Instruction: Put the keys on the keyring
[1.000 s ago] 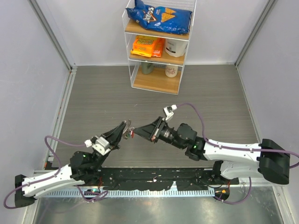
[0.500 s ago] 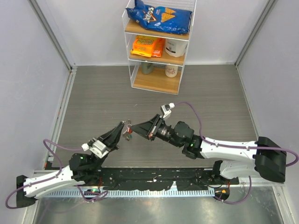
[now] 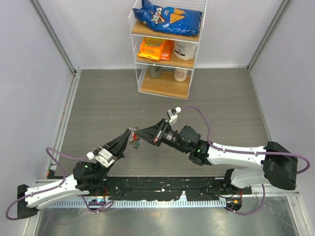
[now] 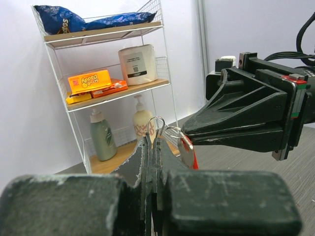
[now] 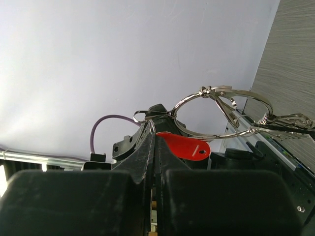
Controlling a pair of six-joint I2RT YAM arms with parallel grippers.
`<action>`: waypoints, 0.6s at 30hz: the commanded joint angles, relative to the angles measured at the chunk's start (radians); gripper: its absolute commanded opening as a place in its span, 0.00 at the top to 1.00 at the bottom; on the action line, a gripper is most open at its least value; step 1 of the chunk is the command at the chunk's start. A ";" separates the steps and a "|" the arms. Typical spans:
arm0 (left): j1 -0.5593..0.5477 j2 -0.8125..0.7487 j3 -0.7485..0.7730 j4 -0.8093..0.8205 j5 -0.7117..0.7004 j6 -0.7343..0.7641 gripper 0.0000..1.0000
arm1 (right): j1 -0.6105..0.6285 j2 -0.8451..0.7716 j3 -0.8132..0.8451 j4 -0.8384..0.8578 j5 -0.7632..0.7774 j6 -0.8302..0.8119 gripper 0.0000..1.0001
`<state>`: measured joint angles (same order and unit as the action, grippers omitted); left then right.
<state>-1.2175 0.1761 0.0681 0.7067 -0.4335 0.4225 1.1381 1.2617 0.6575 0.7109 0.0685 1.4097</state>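
Both grippers meet tip to tip above the middle of the grey table. My left gripper [image 3: 131, 133] [image 4: 151, 140] is shut on the thin silver keyring [image 4: 156, 117], whose loop sticks up out of its jaws. My right gripper [image 3: 140, 132] [image 5: 154, 133] is shut, with the red key [image 5: 184, 146] [image 4: 189, 152] jutting from its tip, right against the ring. Silver wire loops and a clasp [image 5: 209, 92] arc just beyond that tip. A small red and green cluster of keys [image 3: 135, 142] hangs under the two tips. How far the red key is threaded cannot be made out.
A white wire shelf rack [image 3: 167, 49] stands at the back with a blue chips bag [image 3: 167, 17], an orange box [image 3: 155, 48], a white tub and bottles. Grey walls close in on both sides. The black mounting rail [image 3: 162, 189] runs along the near edge.
The right arm has reached further left and slightly up toward the left gripper. The left gripper shifted a little; the two tips now sit closer together with the keys between them.
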 commanded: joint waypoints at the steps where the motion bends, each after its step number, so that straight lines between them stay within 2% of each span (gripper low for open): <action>1: -0.004 0.006 0.002 0.103 0.022 0.013 1.00 | -0.005 0.031 0.059 0.056 -0.004 0.034 0.94; 18: -0.004 -0.018 -0.011 0.112 0.025 0.016 1.00 | 0.000 0.079 0.060 0.116 -0.041 0.084 0.94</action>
<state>-1.2171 0.1715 0.0593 0.7334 -0.4297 0.4297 1.1339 1.3327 0.6827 0.7666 0.0463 1.4731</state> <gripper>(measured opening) 0.029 0.062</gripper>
